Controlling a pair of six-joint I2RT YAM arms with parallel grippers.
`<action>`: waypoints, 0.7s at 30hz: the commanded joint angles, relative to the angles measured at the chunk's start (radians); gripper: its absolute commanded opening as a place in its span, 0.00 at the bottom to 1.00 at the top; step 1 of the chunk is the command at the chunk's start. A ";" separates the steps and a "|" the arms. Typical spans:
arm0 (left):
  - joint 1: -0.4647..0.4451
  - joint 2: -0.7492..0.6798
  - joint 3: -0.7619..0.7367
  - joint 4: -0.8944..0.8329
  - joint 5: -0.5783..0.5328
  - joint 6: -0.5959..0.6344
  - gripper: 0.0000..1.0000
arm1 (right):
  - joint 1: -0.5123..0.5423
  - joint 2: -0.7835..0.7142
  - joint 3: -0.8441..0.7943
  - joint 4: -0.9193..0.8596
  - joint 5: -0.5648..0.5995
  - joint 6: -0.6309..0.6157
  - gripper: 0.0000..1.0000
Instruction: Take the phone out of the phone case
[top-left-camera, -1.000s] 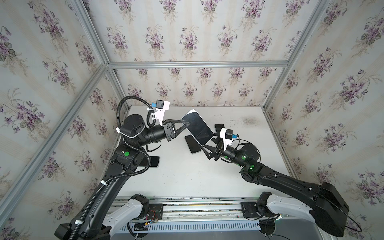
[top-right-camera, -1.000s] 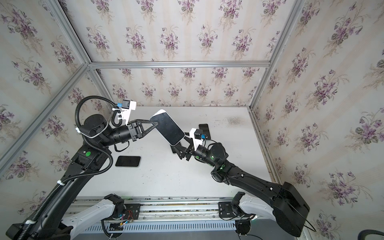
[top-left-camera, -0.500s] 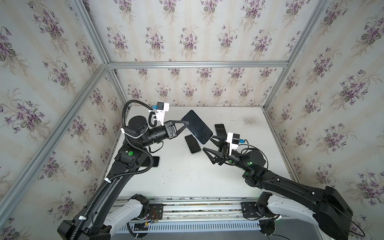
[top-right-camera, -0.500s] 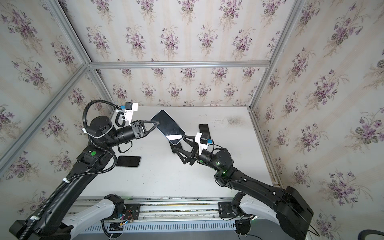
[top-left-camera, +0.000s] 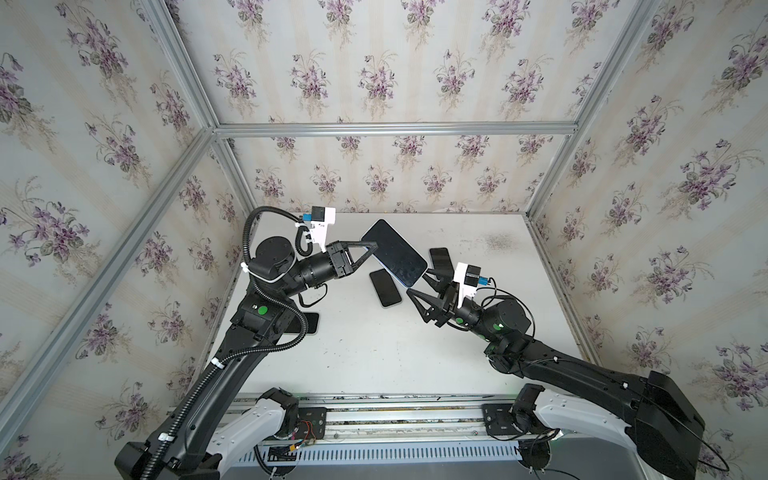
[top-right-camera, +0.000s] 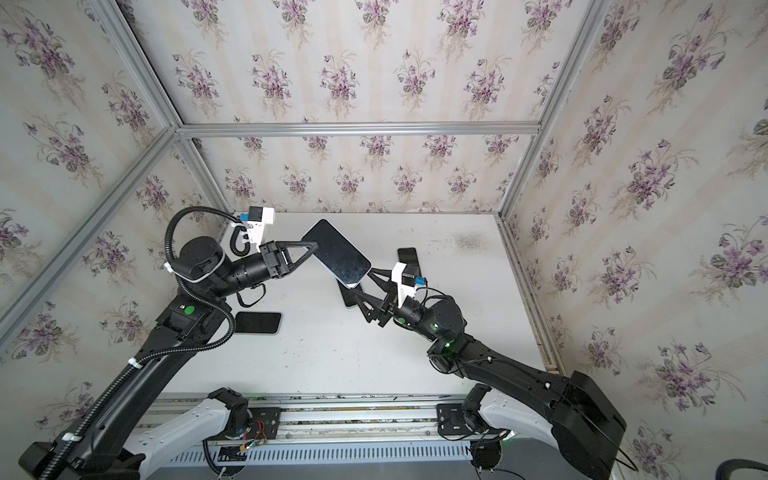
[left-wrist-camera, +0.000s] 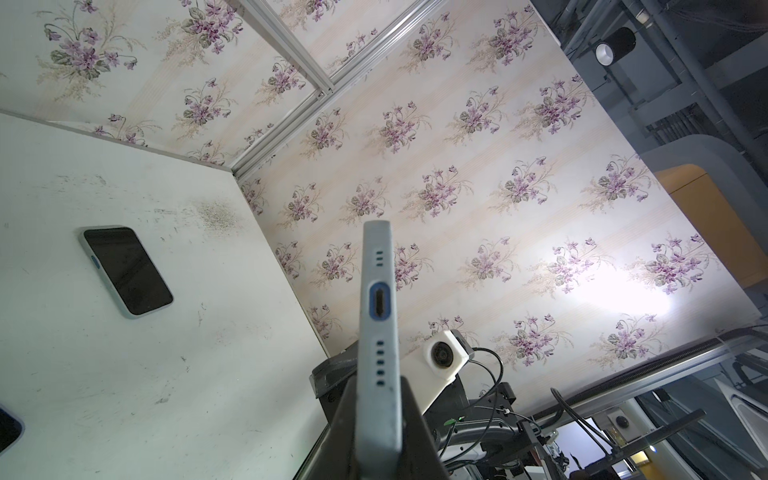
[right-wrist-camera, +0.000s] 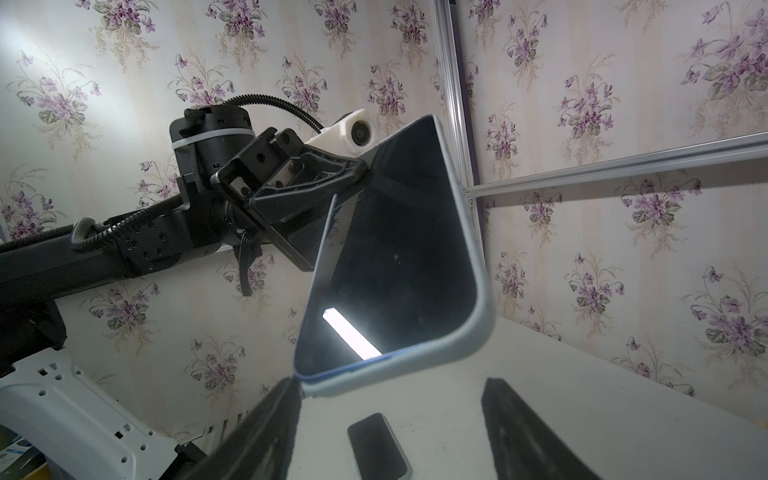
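Left gripper: clamped on the phone, which was held tilted above the table.
Phone case: pale blue, on the phone; only its rim showed.
Right gripper: jaws apart astride the phone's lower corner; contact unclear.
Spare phone: in a top view, mostly covered by the left arm.

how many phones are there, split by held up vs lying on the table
held phone, in the left gripper: 1
phones lying flat on the table: 3
total: 4
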 joint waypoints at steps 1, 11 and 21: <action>-0.008 -0.007 0.000 0.108 0.025 -0.040 0.00 | 0.001 0.006 0.012 -0.008 0.044 -0.025 0.72; -0.015 -0.010 -0.013 0.108 0.007 -0.034 0.00 | 0.000 -0.003 0.006 0.032 -0.008 -0.013 0.74; -0.015 0.000 -0.029 0.134 -0.011 -0.057 0.00 | 0.011 -0.014 -0.019 0.108 -0.098 0.042 0.80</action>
